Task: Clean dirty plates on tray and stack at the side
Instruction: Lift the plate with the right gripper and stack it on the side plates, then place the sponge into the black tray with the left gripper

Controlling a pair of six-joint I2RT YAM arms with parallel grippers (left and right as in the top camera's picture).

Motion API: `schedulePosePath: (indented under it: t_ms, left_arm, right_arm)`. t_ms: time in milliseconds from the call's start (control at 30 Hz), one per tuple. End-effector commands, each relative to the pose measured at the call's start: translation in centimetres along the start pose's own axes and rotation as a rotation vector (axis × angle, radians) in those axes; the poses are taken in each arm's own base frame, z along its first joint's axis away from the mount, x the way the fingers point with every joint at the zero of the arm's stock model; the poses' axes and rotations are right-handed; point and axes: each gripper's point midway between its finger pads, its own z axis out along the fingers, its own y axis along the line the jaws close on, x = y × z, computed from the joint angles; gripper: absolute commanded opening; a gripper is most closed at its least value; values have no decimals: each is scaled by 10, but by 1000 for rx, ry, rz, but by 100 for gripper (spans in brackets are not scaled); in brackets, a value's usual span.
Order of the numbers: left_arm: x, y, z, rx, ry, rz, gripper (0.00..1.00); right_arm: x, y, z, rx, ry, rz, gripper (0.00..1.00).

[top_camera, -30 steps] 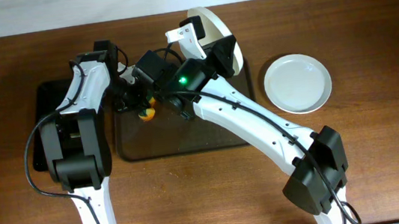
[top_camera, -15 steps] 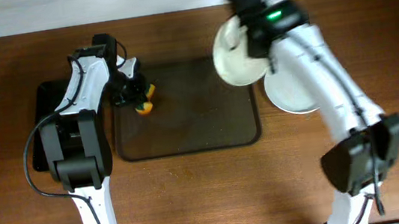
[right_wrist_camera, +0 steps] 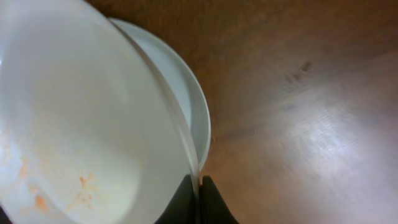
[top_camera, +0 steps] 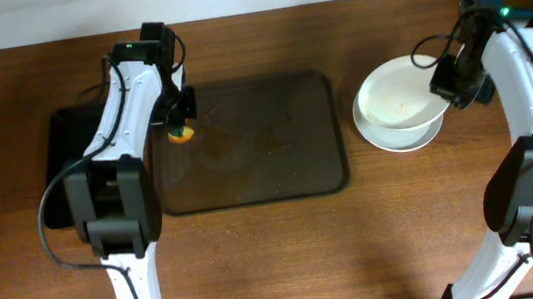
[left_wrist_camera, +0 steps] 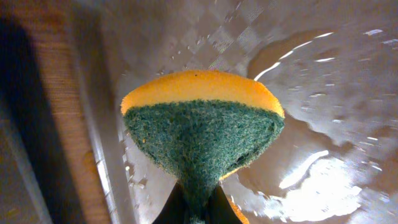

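Brown wooden table [top_camera: 280, 269] carries black tray [top_camera: 61, 133] toward left edge, dark brown tray [top_camera: 278, 158] centrally, one white plate [top_camera: 406, 141] toward right edge, another held over it.

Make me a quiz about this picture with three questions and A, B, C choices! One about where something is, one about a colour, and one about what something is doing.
1. Where does the lower plate lie?
A. on the table, right of the tray
B. in the middle of the tray
C. on a shelf

2. What colours is the sponge?
A. pink and white
B. all blue
C. yellow and green

3. What is the right gripper doing?
A. open and empty
B. shut on the held plate
C. shut on the sponge

Answers: 1 A, it lies on the wood beside the tray; 2 C, a yellow layer sits over a green scrub face; 3 B, it pinches the rim of the tilted, orange-smeared plate.
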Motion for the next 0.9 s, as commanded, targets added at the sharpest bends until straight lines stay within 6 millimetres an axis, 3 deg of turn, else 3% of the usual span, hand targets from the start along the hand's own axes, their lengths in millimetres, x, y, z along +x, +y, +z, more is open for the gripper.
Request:
schedulePosePath:
  t_ms: [0, 67, 133, 200, 233, 300, 333, 400, 467, 533, 667, 867]
  left_arm:
    - [-16, 4, -77, 7, -182, -23, 0]
    - [-13, 5, -91, 9, -199, -25, 0]
    - [-7, 7, -94, 0, -186, -26, 0]
    - [0, 15, -94, -46, -161, -29, 0]
    - [4, 21, -94, -74, -147, -32, 0]
    - [13, 35, -94, -102, -109, -58, 0]
    - [19, 49, -94, -141, -85, -120, 0]
    - [25, 75, -95, -186, -67, -193, 0]
    - [22, 93, -92, -189, -78, -234, 0]
    - [26, 128, -72, -197, -71, -381, 0]
    - [30, 149, -45, -203, -68, -430, 0]
    - [40, 174, 0, -219, -81, -524, 0]
  right_arm:
    - [9, 3, 27, -26, 12, -2, 5]
    - [13, 5, 45, -39, 8, -2, 11]
    - [19, 6, 54, -49, 23, -3, 50]
    - [20, 9, 49, -69, 33, -4, 68]
    - [17, 12, 41, -77, 19, -11, 69]
    - [10, 38, 8, -163, -42, -101, 70]
    - [8, 61, -19, -229, -90, -163, 73]
    - [11, 96, -49, -289, -154, -237, 87]
    - [22, 127, -57, -323, -180, -307, 96]
    - [54, 180, -59, -363, -190, -441, 99]
    - [71, 202, -53, -356, -190, -502, 98]
    - [76, 200, -49, -346, -169, -506, 98]
